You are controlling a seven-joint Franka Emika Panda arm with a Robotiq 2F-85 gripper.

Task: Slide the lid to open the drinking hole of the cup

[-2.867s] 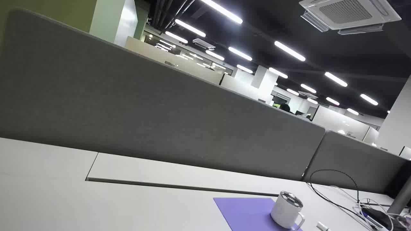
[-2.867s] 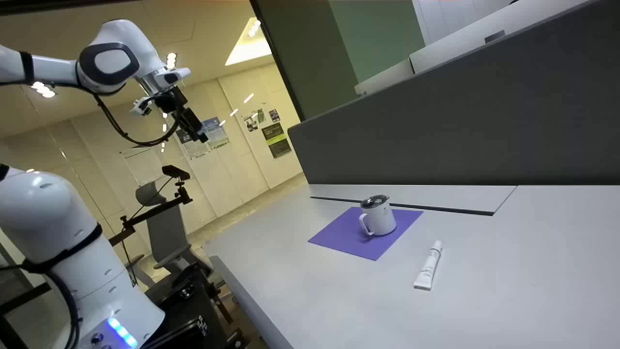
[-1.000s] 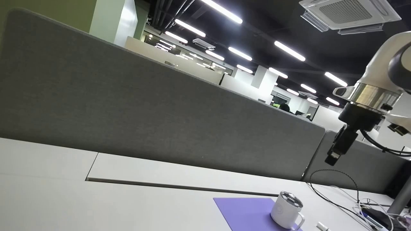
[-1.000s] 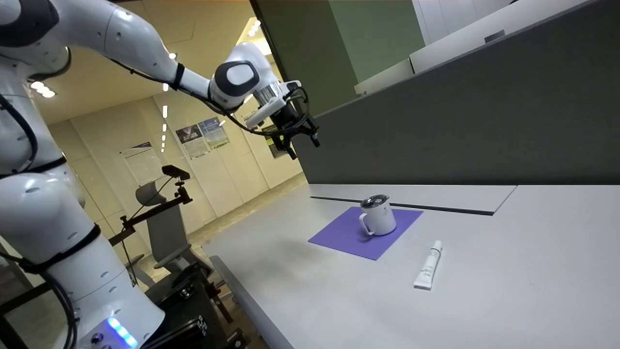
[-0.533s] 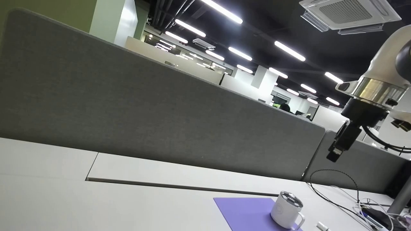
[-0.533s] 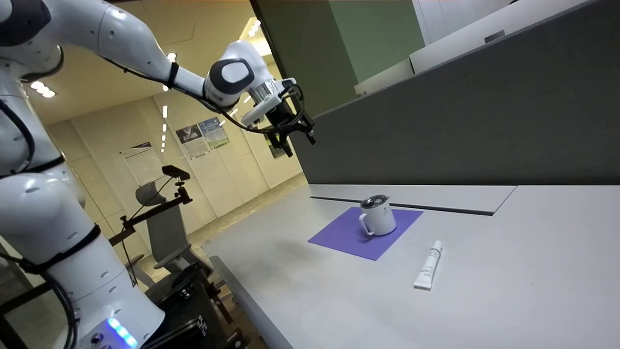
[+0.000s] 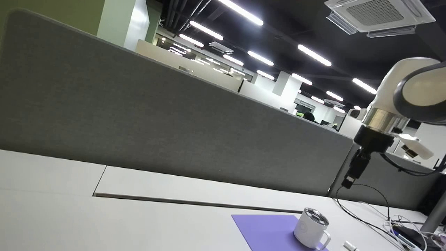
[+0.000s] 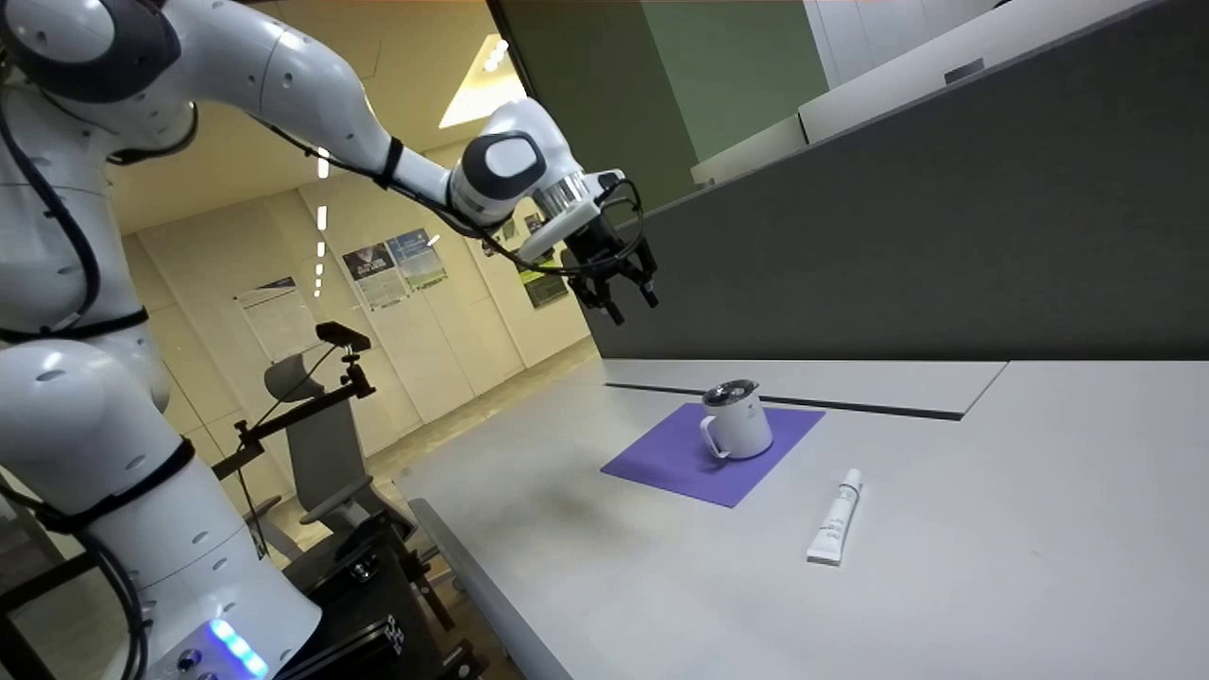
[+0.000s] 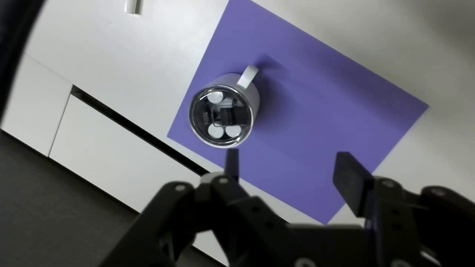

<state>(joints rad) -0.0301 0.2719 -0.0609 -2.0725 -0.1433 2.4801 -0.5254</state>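
The white cup stands upright on the purple mat, and it also shows in an exterior view. Its lid is clear and round, with a dark slider tab at the right side of the lid in the wrist view. Pale round spots show through the lid. The cup's handle points up and right there. My gripper is open and empty, high above the desk and apart from the cup. Its open jaws show in an exterior view; the slider is too small to read there.
A white tube lies on the desk near the mat; its end shows in the wrist view. A dark partition stands behind the desk. Cables lie at the right. A dark slot runs along the desk behind the mat.
The arm has swung in from far off and come nearer the cup. In the last half second the gripper has moved lower and closer to it. The cup, mat and tube have not moved.
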